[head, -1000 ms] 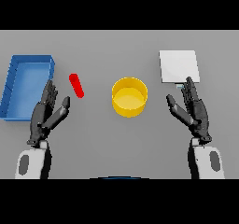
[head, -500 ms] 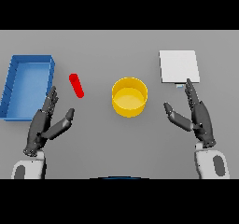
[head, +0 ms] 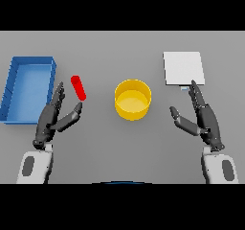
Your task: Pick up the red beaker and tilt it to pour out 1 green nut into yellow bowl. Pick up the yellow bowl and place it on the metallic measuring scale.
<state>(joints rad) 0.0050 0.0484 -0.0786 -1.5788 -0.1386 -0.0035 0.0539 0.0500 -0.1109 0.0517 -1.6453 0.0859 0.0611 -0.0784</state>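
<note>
Fingers of my left hand (head: 51,120) are straight and a little spread, thumb held out to the right, holding nothing; the hand hovers at the near left of the grey table (head: 105,147), its fingertips pointing far and slightly right; the small red cylindrical beaker (head: 79,87) stands upright just beyond my thumb, near but apart from it (whether any nut sits inside it I cannot tell). To the far left of that hand rests the blue rectangular open tray (head: 19,75), close beside my fingers. My right hand (head: 205,120) is at the near right, fingers straight and relaxed too, thumb out to the left, empty; its fingertips reach toward the near edge of the flat square metallic measuring scale (head: 183,67) at the far right. Between my two hands, toward the middle, stands the round yellow bowl (head: 133,99), upright, well apart from both hands and from the scale.
</note>
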